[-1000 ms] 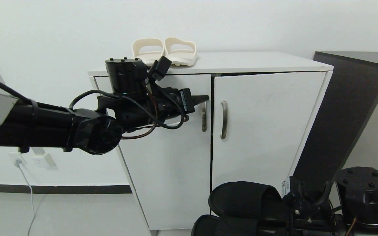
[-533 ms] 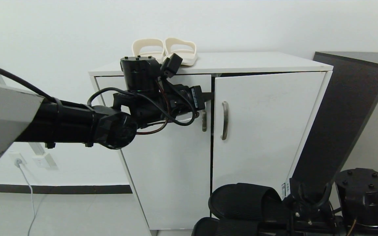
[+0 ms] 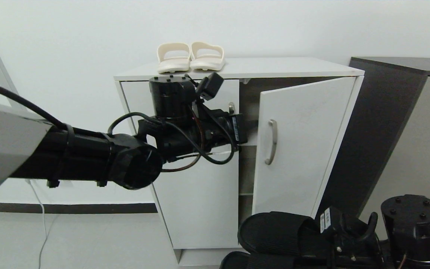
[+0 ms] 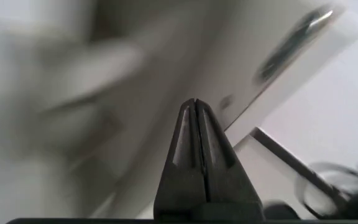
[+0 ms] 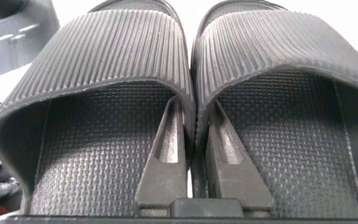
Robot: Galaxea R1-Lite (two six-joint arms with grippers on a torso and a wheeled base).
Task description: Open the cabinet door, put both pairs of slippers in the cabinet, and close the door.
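A white cabinet (image 3: 293, 67) stands against a pale wall, its right door (image 3: 304, 142) swung partly open on a dark gap. The left gripper (image 4: 195, 109) is at that gap, beside the door's inner edge, its fingers pressed together with nothing between them. Low in front of the cabinet, the right gripper (image 5: 192, 107) carries the black slippers (image 3: 274, 228): one finger sits inside each shoe, and the two touching inner walls are pinched between them. These look like soft ribbed rubber, probably light and grippy, though the thin walls may flex and let the pair sag or twist. The cream slippers (image 3: 190, 56) lie side by side on the cabinet's top, towards its back left. They seem to be moulded foam, light and a little springy, and are likely best taken by the same pinch of adjoining walls or by a strap. The cabinet's inside is dim; only a shelf (image 3: 246, 144) edge can be made out. The black pair's heels are cut off, and the left fingertips are hidden behind the open door's edge from the head camera.
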